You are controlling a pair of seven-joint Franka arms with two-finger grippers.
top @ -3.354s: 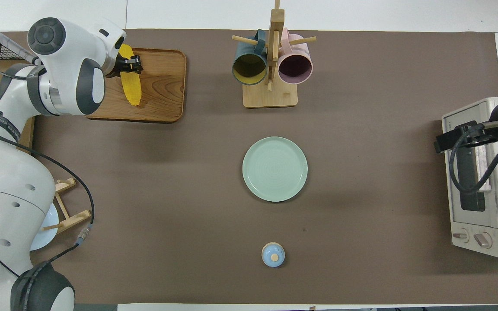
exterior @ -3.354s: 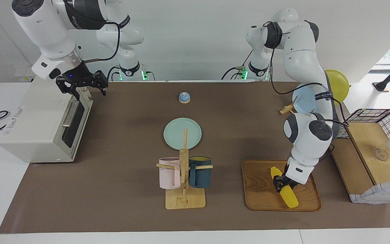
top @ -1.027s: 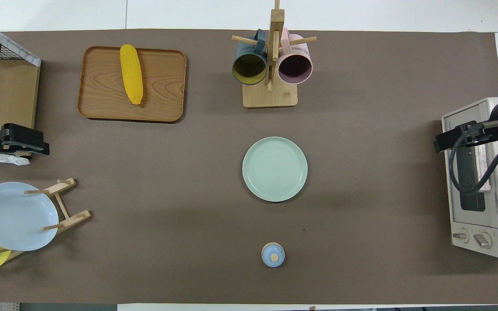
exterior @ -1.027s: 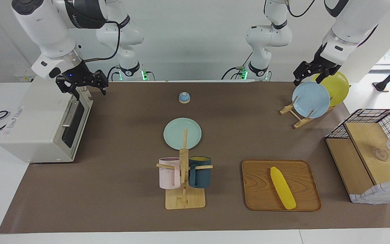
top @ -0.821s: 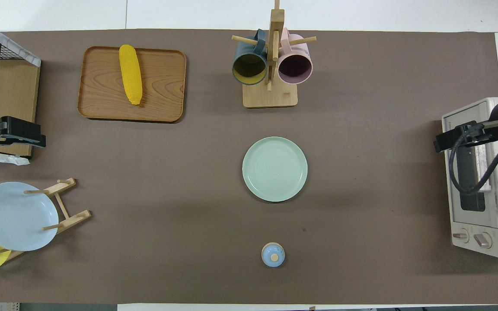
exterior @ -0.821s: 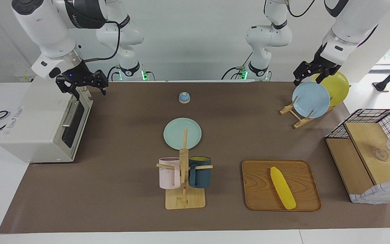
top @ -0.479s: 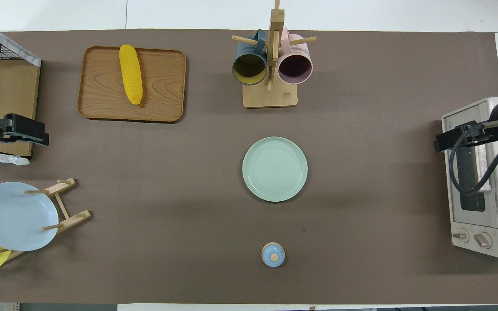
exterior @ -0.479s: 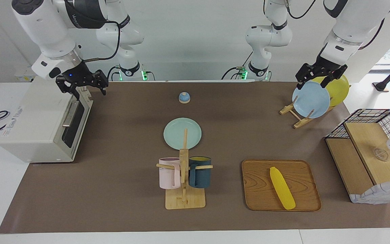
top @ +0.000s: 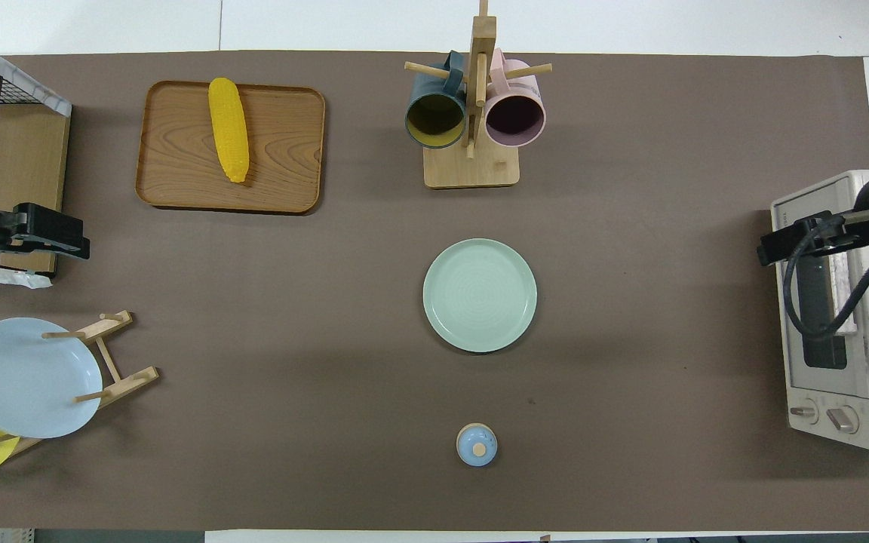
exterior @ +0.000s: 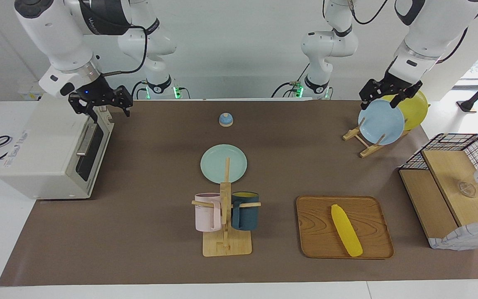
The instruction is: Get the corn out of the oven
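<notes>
In the facing view we find a brown mat over a white table (exterior: pixel 230 290), a pale wall at the robots' end. The oven (exterior: pixel 52 153) stands at the right arm's end, its door apparently shut. The corn (exterior: pixel 346 236) lies aslant on a wooden tray (exterior: pixel 318 232) toward the left arm's end, well apart from the oven and out of it; we judge the task essentially done. The right gripper (exterior: pixel 101 107) hangs over the oven's top front edge, spread wide and empty. The left gripper (exterior: pixel 388 94) hangs near the plate rack (exterior: pixel 363 143), likewise spread and empty; both arms wait.

In the overhead view the corn (top: pixel 228 128) lies crosswise on the tray (top: pixel 284 151), unobstructed. We judge it light, stiff and rather slippery; a hold across its thicker middle would serve best, since the tapered end could squirt free. The left gripper (top: pixel 50 235) shows only in part at the frame's edge, over the shelf (top: pixel 19 151). The right gripper (top: pixel 800 240) covers part of the oven (top: pixel 842 392); the oven's inside is hidden in both views.
</notes>
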